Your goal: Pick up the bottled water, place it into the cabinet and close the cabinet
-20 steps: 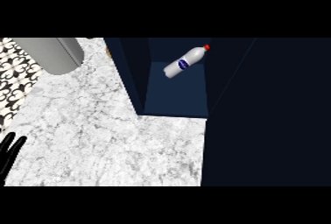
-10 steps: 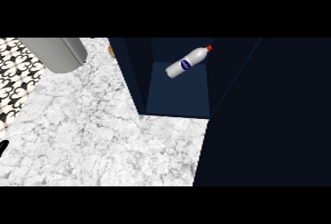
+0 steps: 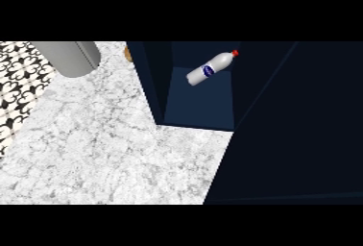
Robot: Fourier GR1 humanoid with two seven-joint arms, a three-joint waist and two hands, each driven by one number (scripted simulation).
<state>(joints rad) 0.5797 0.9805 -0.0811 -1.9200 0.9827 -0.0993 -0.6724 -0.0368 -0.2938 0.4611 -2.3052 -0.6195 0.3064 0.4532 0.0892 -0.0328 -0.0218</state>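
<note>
Head view: marble counter fills the left and centre, its right edge running diagonally down to the lower edge of the view; dark blue cabinet stands at the counter's far right, its interior open to view, floor a lighter blue than the walls; left wall of the cabinet meets the counter along a line running from the top edge down to a corner near mid-view; bottle lies on its side inside the cabinet, toward the back, white body with a blue label and a red cap; cap points to the upper right, base to the lower left; bottle is tilted diagonally, apart from the cabinet's left wall, closer to the right one; large dark panel takes up the right side of the view, from the top edge down to the bottom, overlapping the counter's right edge; whether it is the cabinet's door cannot be told; grey rounded object sits at the counter's far left corner, cut by the top edge; black-and-white patterned surface runs along the counter's left edge; small brown item shows just left of the cabinet's top left corner, too small to identify; neither hand shows, so finger state cannot be told for either.
</note>
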